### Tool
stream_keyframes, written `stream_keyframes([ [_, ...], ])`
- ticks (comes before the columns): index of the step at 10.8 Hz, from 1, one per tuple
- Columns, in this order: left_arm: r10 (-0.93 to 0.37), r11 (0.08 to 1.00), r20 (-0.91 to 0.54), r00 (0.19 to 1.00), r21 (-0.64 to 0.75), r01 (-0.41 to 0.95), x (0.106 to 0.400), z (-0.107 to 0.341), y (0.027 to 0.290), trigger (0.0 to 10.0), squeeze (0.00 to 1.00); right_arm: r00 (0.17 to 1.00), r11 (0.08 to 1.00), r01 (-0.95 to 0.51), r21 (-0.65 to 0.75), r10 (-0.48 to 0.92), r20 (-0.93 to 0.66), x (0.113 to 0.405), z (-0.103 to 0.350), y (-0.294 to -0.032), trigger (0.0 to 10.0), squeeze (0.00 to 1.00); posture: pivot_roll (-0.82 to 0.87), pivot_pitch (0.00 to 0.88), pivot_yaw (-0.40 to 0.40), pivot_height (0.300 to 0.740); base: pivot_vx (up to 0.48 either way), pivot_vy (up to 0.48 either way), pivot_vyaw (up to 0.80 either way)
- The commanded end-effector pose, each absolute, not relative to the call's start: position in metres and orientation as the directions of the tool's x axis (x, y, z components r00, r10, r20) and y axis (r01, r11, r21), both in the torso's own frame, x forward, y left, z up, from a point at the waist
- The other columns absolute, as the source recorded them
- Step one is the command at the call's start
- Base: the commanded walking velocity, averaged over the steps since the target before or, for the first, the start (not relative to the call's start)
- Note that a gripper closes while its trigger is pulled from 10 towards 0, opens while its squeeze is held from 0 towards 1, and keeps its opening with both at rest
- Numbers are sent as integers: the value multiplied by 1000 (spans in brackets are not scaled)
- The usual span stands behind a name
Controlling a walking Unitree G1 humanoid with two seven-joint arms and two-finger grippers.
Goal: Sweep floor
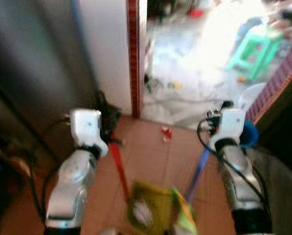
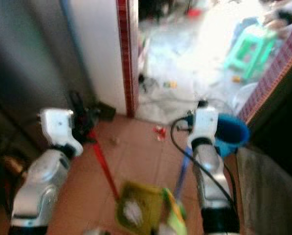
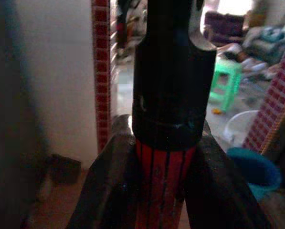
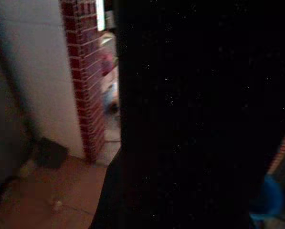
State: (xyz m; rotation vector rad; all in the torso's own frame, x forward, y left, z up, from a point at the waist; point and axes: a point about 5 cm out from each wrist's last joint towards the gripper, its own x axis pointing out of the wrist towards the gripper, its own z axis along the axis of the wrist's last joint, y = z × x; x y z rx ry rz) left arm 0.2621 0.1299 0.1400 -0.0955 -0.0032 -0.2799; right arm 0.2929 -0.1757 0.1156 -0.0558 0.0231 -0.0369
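A yellow-green dustpan [image 1: 148, 208] with white debris in it rests on the terracotta tile floor [image 1: 150, 152] between my arms. Its red handle [image 1: 119, 166] rises to my left gripper [image 1: 109, 133], which is shut on it; in the left wrist view the black fingers [image 3: 109, 186] flank the red shaft [image 3: 161, 191] under its black cap. A blue broom handle [image 1: 198, 169] slants up to my right gripper [image 1: 215, 128], shut on it. The broom's green head [image 1: 185, 215] lies beside the pan. A red scrap of litter [image 1: 166, 132] lies ahead near the doorway.
A red brick door post [image 1: 132, 58] and white wall stand ahead on the left, beside a grey cabinet [image 1: 33, 63]. A blue bucket [image 2: 231, 132] sits by my right arm. Beyond the doorway are a green stool [image 1: 256, 49] and a white basin [image 1: 251, 95].
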Motion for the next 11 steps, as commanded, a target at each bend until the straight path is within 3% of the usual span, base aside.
stream_keyframes([
  [1, -282, 953, 70, 957, -95, 287, 264, 152, 133, 10000, 0, 999, 998, 22, -50, -20, 35, 297, 128, -168, 10000, 0, -48, 0, -3, 740, 0, 480, -800],
  [4, -278, 955, 70, 958, -93, 283, 264, 152, 135, 10000, 0, 999, 999, 21, -51, -19, 37, 300, 129, -167, 10000, 0, -47, 5, -11, 740, 0, 410, -800],
  [6, -279, 954, 83, 957, -94, 286, 264, 154, 134, 10000, 0, 999, 998, 25, -49, -23, 47, 302, 131, -167, 10000, 0, -44, 3, -12, 740, 0, 0, -519],
  [8, -280, 953, 79, 957, -94, 287, 261, 153, 133, 10000, 0, 999, 998, 29, -51, -27, 44, 301, 129, -170, 10000, 0, -36, 9, -22, 740, 0, 0, 0],
  [11, -134, 985, 28, 991, -107, 137, 262, 138, 152, 10000, 0, 995, 991, 87, -99, -83, 46, 299, 129, -181, 10000, 0, -47, 2, -15, 740, 0, 0, 0],
])
